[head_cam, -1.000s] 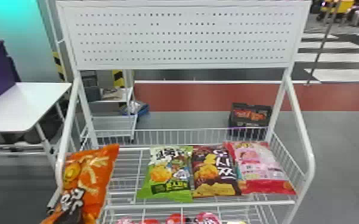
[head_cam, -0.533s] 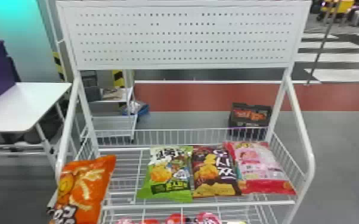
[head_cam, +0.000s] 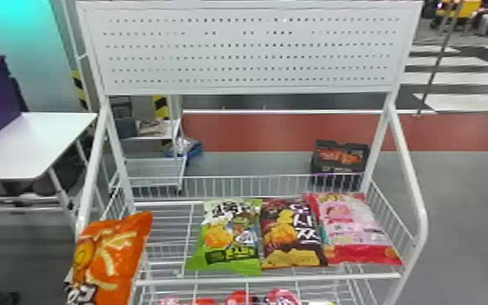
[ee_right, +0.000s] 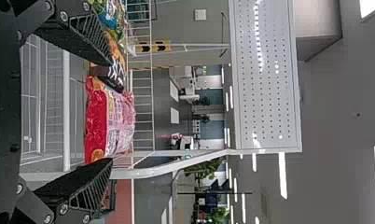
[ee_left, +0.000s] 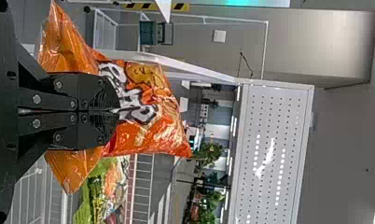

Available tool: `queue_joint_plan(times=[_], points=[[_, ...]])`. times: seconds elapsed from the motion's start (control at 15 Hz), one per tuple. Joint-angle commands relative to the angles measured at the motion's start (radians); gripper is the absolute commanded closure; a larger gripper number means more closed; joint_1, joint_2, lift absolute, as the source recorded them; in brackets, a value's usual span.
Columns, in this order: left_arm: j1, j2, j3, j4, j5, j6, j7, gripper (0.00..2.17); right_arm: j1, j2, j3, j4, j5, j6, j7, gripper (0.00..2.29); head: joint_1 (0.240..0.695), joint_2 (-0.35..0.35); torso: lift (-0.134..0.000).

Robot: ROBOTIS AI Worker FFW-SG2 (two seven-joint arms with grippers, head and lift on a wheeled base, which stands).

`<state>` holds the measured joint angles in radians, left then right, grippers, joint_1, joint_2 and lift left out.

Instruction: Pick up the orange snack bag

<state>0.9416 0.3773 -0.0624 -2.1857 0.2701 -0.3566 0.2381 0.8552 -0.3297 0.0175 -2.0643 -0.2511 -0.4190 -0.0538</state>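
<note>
While the left gripper (ee_left: 116, 112) is closed on the orange bag (head_cam: 111, 251), with film pinched between its fingers, the bag has been brought lower in the head view and turned less aslant over the last second. It is held at the rack (head_cam: 267, 280)'s left front, so the pick-up can be judged made. The right gripper (ee_right: 111, 112) is spread wide, empty.

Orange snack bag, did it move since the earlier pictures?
Yes. In the head view, the orange snack bag has gone lower and slightly left, measured against the white rack.
</note>
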Motion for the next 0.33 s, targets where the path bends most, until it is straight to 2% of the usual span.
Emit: queue_joint_plan(times=[0.0, 0.27], points=[[0.0, 0.0, 0.001, 0.0, 0.0, -0.003, 0.0, 1.63, 0.002, 0.0, -0.001, 0.0, -0.001, -0.002, 0.0, 0.17, 0.499, 0.0, 0.0], [0.0, 0.0, 0.004, 0.004, -0.002, -0.003, 0.0, 1.63, 0.004, 0.001, -0.002, -0.002, 0.001, -0.005, 0.0, 0.17, 0.499, 0.0, 0.0]])
